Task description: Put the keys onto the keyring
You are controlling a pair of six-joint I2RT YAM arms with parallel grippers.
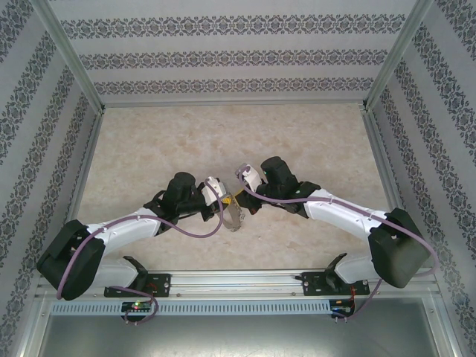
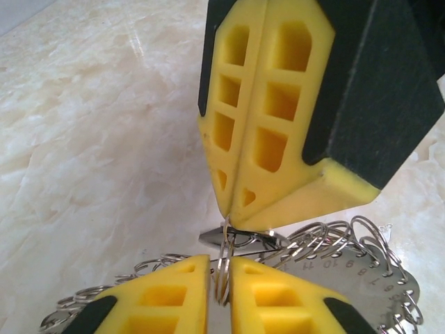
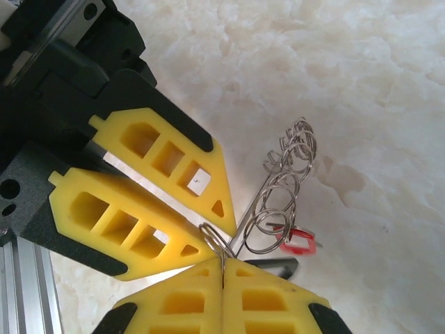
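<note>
Over the marbled table (image 1: 149, 149), wallpaper (image 1: 223, 44) behind, left gripper (image 2: 220, 270) is slightly open around the keyring and right gripper (image 3: 222, 268) pinches it.

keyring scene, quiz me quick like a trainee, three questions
1. True or false: the left gripper has its jaws spread wide apart.
2. What colour is the brighter key tag by the keyring in the right wrist view? A green, B red, C white.
3. Fill in: the flat metal plate among the rings is stamped with ____.
Key: 1 false, the jaws are only slightly open around the rings. 2 B. 3 numbers.
</note>
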